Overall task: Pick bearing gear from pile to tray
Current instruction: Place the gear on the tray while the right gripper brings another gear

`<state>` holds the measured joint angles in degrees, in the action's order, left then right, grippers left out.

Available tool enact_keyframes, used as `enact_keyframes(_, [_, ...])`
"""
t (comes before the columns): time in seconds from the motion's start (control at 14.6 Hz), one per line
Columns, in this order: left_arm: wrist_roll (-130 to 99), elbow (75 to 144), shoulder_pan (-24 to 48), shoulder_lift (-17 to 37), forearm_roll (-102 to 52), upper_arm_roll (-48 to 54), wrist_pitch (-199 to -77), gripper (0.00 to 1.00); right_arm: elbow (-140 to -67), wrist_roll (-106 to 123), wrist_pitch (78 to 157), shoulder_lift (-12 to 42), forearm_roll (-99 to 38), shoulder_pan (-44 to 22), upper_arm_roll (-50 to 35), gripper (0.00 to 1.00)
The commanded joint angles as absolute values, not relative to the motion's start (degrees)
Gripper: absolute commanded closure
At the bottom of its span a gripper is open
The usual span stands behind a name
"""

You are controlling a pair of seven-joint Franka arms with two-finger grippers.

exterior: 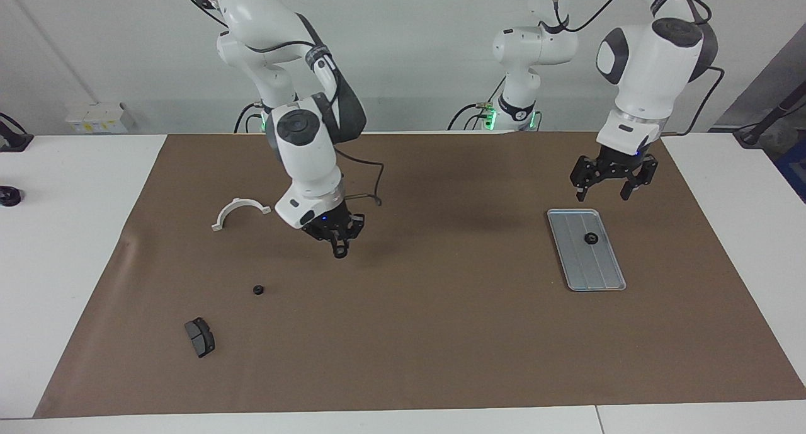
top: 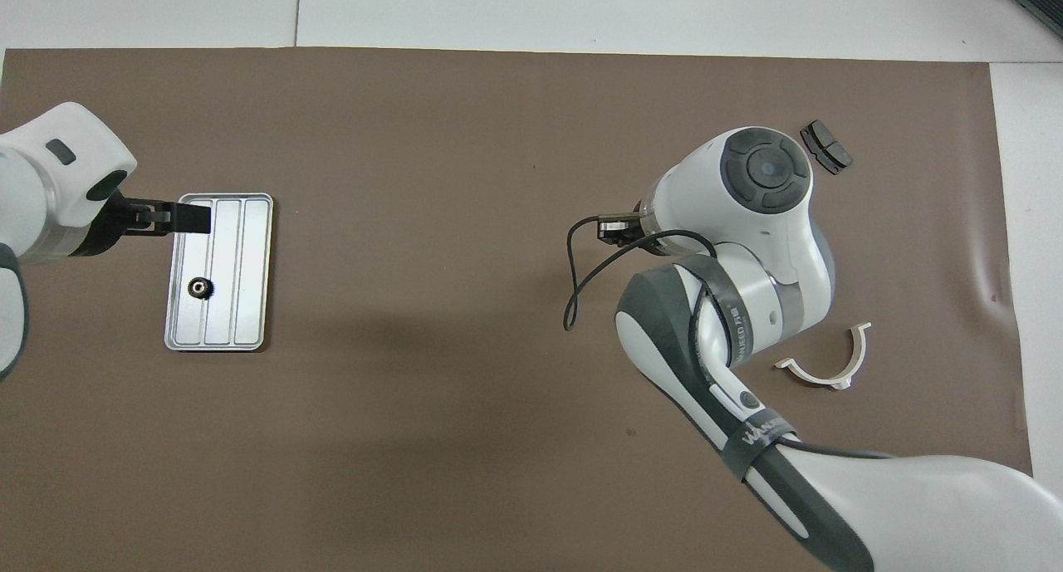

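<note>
The silver tray (exterior: 599,271) (top: 246,290) lies toward the left arm's end of the table. One black bearing gear (exterior: 590,238) (top: 199,287) rests in it. My left gripper (exterior: 609,183) (top: 184,217) hangs open and empty above the tray's end farther from the robots. My right gripper (exterior: 340,250) (top: 614,227) is raised over the mat near the table's middle, shut on a small black bearing gear. What is left of the pile lies toward the right arm's end: another bearing gear (exterior: 257,290), a dark brake pad (exterior: 199,337) (top: 825,147) and a white half-ring (exterior: 240,211) (top: 826,360).
A brown mat (exterior: 441,333) covers the table's working area. The right arm's body hides the loose gear in the overhead view. A small black object (exterior: 9,196) sits on the white table off the mat, past the right arm's end.
</note>
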<state>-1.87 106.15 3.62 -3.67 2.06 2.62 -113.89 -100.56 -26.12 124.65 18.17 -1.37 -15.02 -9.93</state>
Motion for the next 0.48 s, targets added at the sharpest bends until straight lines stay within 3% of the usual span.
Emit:
enact_keyframes(0.0, [-0.70, 96.45, 4.40, -0.27, 1.14, 1.76, -106.37, 0.00, -97.83, -31.80, 125.59, 19.86, -3.77, -18.62, -9.84, 1.00])
enact_keyframes(0.21, [-0.62, 89.31, 3.87, 2.72, 1.06, 1.76, -100.03, 0.00, -97.73, -35.32, 128.84, 21.09, -5.01, -23.62, -9.76, 1.00])
enact_keyframes(0.41, [-0.62, 89.90, 4.04, 1.85, 0.18, 1.50, -99.06, 0.00, -94.94, -40.24, 131.75, 26.26, -4.13, -28.55, -9.67, 1.00])
